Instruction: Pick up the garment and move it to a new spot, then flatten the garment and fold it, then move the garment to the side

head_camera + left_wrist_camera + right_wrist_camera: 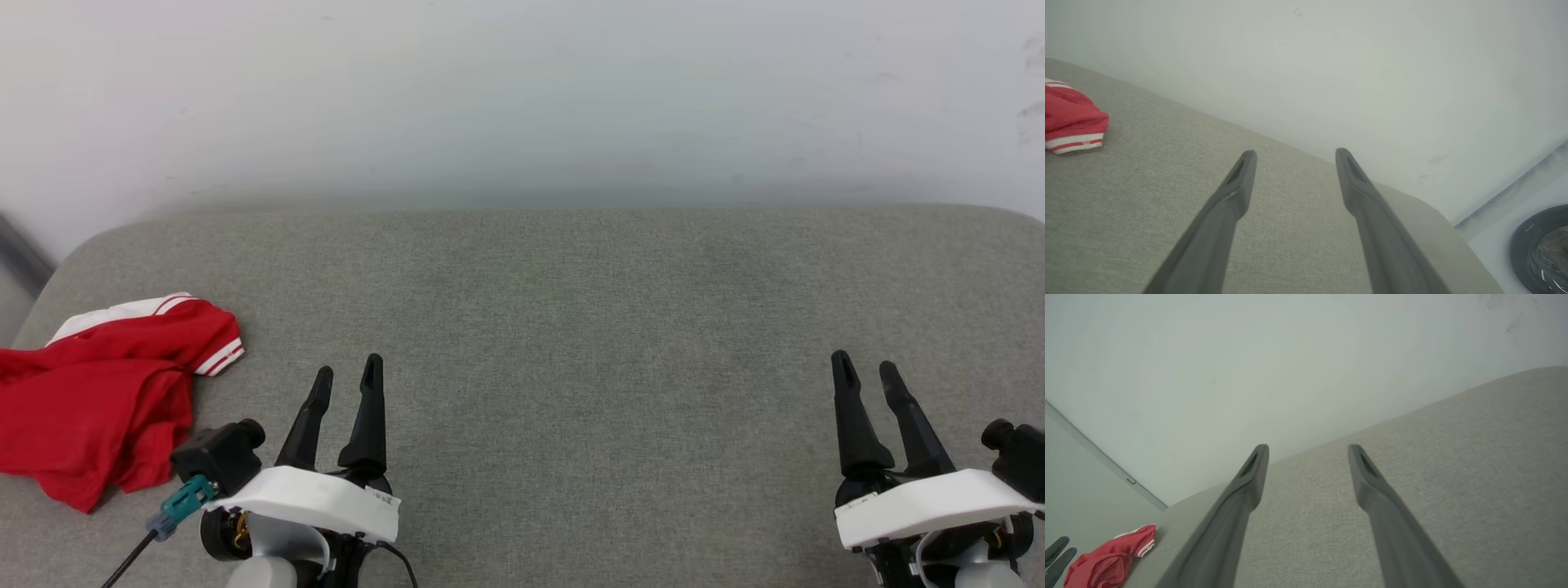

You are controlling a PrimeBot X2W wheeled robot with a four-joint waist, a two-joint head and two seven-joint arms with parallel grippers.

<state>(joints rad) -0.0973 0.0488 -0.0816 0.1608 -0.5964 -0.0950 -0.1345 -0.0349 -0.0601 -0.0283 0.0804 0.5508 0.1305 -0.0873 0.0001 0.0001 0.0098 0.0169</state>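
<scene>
Closest to the camera, low in the head view, sit the robot's two grippers. The left gripper point(349, 366) is at lower left and the right gripper point(864, 363) at lower right. Both have their two dark fingers spread apart and hold nothing. They hover over a grey fabric-covered worktop point(571, 327) with a pale wall point(522, 98) behind it.

The garment point(98, 400), a red shirt with red-and-white striped trim, lies crumpled at the worktop's far left edge. It is just left of the left gripper and not touching it. Its striped cuff points toward that gripper. The heap has no clear long axis.

The left arm is much nearer, and the right gripper is well apart from the garment. The pickup likely needs a sideways reach to the left.
</scene>
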